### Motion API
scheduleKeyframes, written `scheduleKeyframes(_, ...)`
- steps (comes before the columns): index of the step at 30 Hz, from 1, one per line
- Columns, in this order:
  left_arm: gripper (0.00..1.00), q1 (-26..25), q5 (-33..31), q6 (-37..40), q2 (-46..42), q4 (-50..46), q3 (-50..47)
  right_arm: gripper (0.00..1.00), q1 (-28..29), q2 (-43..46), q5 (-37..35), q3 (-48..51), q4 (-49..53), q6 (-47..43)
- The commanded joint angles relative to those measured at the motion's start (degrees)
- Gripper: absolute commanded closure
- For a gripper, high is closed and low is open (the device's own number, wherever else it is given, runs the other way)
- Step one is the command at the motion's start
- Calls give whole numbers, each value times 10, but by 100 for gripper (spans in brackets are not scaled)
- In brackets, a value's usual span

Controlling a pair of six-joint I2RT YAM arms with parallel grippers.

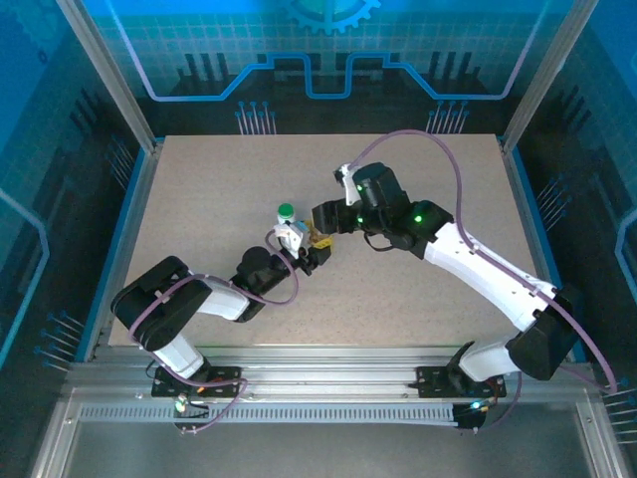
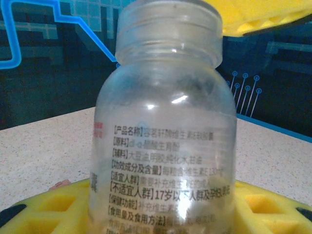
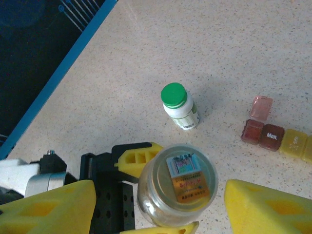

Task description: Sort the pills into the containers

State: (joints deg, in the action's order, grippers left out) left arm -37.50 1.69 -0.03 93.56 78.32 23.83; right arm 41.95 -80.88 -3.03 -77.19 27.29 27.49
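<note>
From above, the left tool (image 1: 302, 249) and right tool (image 1: 323, 224) meet mid-bench (image 1: 199, 199) beside the green-capped bottle (image 1: 286, 213). What lies between them is too small to make out.

Left wrist: the clear bottle (image 2: 163, 122) carries Chinese print, with "17" legible in one line, and its base is cut off. The left tool grips it low between yellow pads (image 2: 265, 207).

Right wrist: the dark red box (image 3: 271, 137) reads "Mon."; a second dark red cell (image 3: 253, 131) beside it has its pale lid raised. The yellow box (image 3: 294, 142) touches the dark red box. Its lettering is unreadable, and the frame edge cuts off the row beyond it. Both boxes lie on the bench, right of the green-capped bottle. The clear bottle's end sticker is too blurred to read. The right tool is closing, fingers either side of that bottle, touching nothing.
</note>
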Motion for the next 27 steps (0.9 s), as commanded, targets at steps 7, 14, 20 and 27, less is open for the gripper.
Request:
scheduleKeyframes(7, 100, -8, -6, -7, -6, 20, -9, 34, 4, -31, -41, -7, 11, 46)
scheduleKeyframes(14, 100, -12, 3, -3, -7, 20, -12, 46, 4, -37, -28, 12, -7, 59)
scheduleKeyframes(20, 100, -17, 21, 3, -8, 21, -12, 50, 4, -27, -22, 25, -4, 53)
scheduleKeyframes(27, 100, -22, 84, 38, -15, 20, -11, 70, 1, 5, 36, 82, -47, -4)
